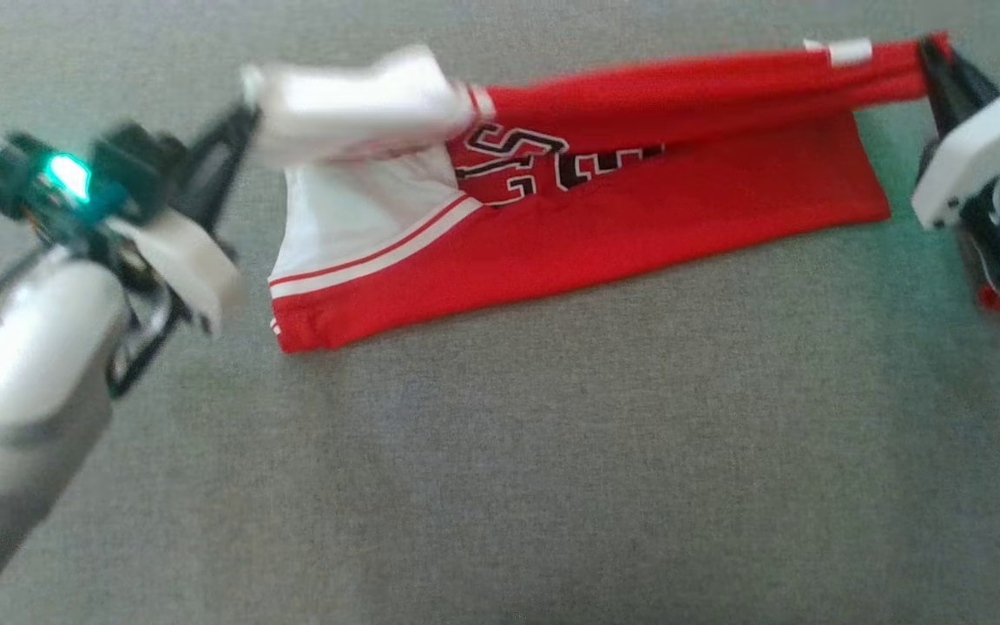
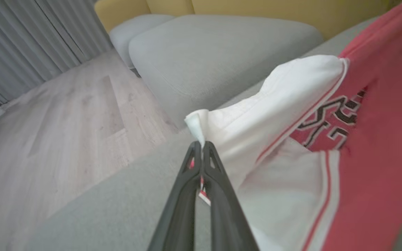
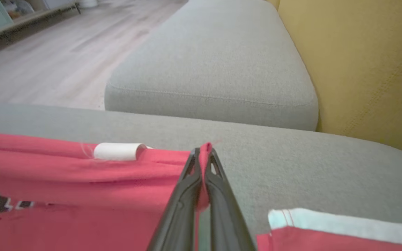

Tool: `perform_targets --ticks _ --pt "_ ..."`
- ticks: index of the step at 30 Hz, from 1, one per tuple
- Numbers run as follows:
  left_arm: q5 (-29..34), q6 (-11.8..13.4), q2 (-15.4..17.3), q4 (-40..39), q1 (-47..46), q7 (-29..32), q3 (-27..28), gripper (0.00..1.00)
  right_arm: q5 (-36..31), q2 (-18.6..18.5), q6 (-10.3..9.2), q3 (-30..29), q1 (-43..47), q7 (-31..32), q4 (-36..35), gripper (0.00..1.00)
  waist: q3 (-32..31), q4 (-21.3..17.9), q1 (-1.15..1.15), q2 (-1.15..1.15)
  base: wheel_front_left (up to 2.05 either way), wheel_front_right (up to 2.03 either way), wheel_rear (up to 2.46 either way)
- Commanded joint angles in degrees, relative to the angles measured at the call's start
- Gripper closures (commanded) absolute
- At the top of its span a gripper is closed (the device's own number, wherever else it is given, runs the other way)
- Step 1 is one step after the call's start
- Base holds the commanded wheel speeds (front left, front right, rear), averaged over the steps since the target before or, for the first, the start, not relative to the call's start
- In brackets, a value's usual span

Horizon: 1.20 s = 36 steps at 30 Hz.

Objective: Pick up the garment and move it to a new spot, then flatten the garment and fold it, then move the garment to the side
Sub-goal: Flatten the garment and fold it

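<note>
1. Pale forearm [image 1: 23,365] of the left arm sits closest to the head camera. Beyond it the left gripper [image 1: 242,115] is clenched on the white sleeve end of the garment [image 1: 639,200], with the cloth pinched right at its tips.
2. Right gripper [image 1: 932,56] is clamped too, on a red corner just beside the white tag [image 1: 847,50].
3. Between the two, the garment's far edge hangs raised and fairly taut. The rest lies flat on the grey cushion [image 1: 552,451], toward its far edge, and the lifted band partly covers the black lettering [image 1: 543,161].
4. Judged from this, the step in hand is a fold: the raised edge is to be carried over toward the near hem.
5. To do it well, both grippers should travel at one height and one pace, so the stretched line runs parallel to the near hem.
6. The white sleeve bunches at the left end. A little more outward tension there would likely prevent a wrinkle being folded in.
7. Each grip holds only a small tip of cloth, so pulling hard risks a slip.
8. The edge should be lowered onto the flat part before either gripper lets go.
</note>
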Motion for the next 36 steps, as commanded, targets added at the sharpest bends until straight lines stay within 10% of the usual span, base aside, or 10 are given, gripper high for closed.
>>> perform_targets --ticks 1,23,24,25,26,36 --pt "-0.34 0.13 3.97 -3.74 0.25 2.17 0.92 1.0 0.57 -2.44 -0.04 2.15 1.34 0.81 -1.0 1.0 -0.67 0.51 0.01 0.0 0.0 0.0 0.0" --pt "-5.13 1.41 10.68 -21.3 8.75 20.69 -4.84 1.0 -0.26 -9.94 -0.04 24.54 0.42 4.85 -2.79 1.0 0.46 1.12 0.01 0.0 0.0 0.0 0.0" --pt "-5.26 2.03 10.73 -21.65 8.84 21.51 -4.93 0.93 0.9 -9.87 -0.04 25.16 0.1 5.35 -2.16 0.6 0.4 0.97 0.01 0.0 0.0 0.0 0.0" --pt "-5.08 2.56 10.57 -21.75 8.78 21.15 -4.75 0.35 2.03 -9.74 -0.04 25.07 0.09 6.0 -1.67 0.0 0.34 0.93 0.01 0.0 0.0 0.0 0.0" --pt "-4.9 3.04 10.33 -21.84 8.74 20.61 -4.55 0.0 3.34 -9.54 -0.04 24.8 0.0 6.0 -1.78 0.0 0.22 0.87 0.01 0.0 0.0 0.0 0.0" --pt "-5.72 14.52 6.19 -19.89 9.48 5.84 4.54 0.0 18.93 -7.17 -0.04 14.67 -1.28 -2.51 -6.34 0.0 -4.26 -0.91 0.01 0.0 0.0 0.0 0.0"
